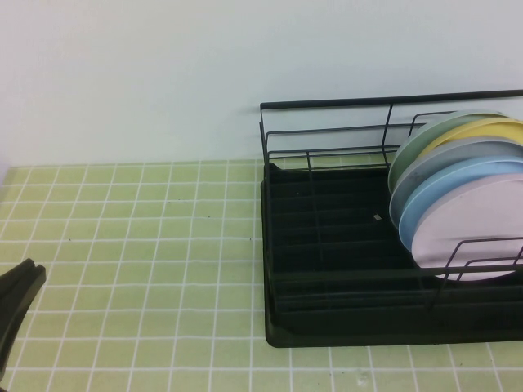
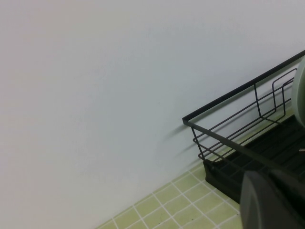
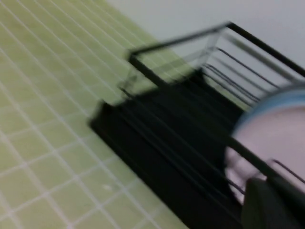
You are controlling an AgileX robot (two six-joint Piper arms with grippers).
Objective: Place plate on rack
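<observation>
A black wire dish rack [image 1: 327, 245] stands on the right of the table. Several plates stand upright in its right end: a pink plate [image 1: 482, 229] in front, then a blue plate [image 1: 433, 196], a grey one, a yellow plate [image 1: 490, 129] and a green plate [image 1: 421, 139]. My left gripper [image 1: 29, 273] sits low at the table's left edge, shut and empty, far from the rack. My right gripper [image 3: 274, 205] is out of the high view. Its wrist view shows it shut and empty, close to the pink plate [image 3: 271, 138] and the rack [image 3: 167, 124].
The table is covered in green tiles [image 1: 147, 261] with white grout, and a plain white wall [image 1: 131, 73] rises behind it. The left part of the rack's black base holds no plates. In the left wrist view the rack's corner [image 2: 209, 138] shows past the left gripper [image 2: 271, 200].
</observation>
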